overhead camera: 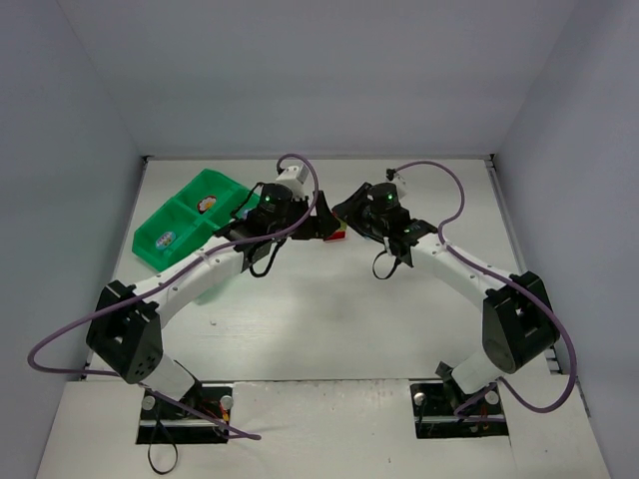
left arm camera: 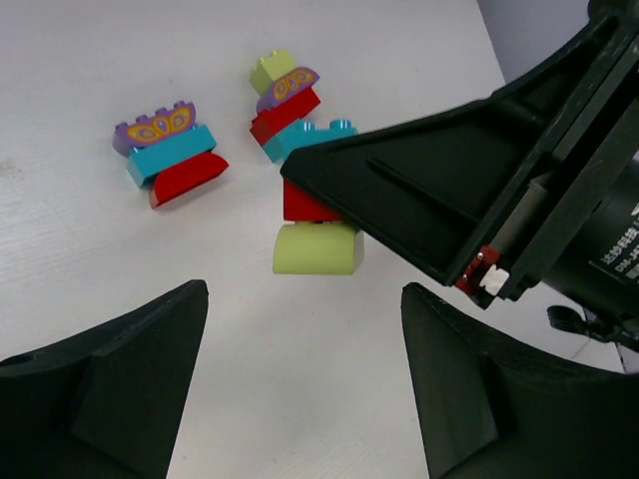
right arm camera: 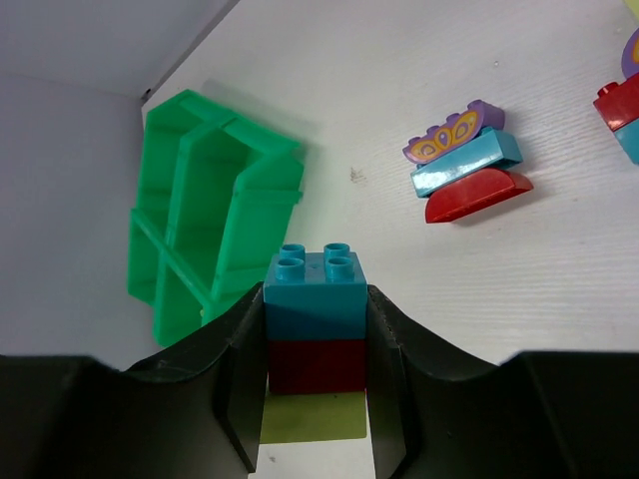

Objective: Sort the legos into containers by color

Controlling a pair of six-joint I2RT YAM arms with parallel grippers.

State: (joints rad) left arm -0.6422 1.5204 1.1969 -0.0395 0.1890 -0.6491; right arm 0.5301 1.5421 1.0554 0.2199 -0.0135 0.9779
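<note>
- The right end effector (right arm camera: 315, 299) is clamped on a three-brick stack (right arm camera: 314, 364). Its two fingers (right arm camera: 235, 379) press the stack's sides, about midway along the far half of the counter (overhead camera: 329, 319).
- The stack's long axis runs in line with those fingers. The studded cyan end points away from the wrist, toward the counter's left edge; red is in the middle and yellow-green sits nearest the wrist.
- The stack is held well clear of the counter.
- The left end effector (left arm camera: 305, 294) hovers just beside it, spread wide and holding nothing. The stack's red and yellow-green bricks lie just beyond its fingertips, partly under a right finger.
- A second stack (right arm camera: 466, 165) of purple butterfly brick, cyan and red lies loose on the counter, apart from both end effectors.
- A third cluster (left arm camera: 285, 95) of yellow-green, purple and red lies on the counter, well below the gripped stack.
- The green tray (overhead camera: 225, 188) sits in the counter's far-left corner, set at an angle to the edges. Two of its compartments hold pieces too small to identify.
</note>
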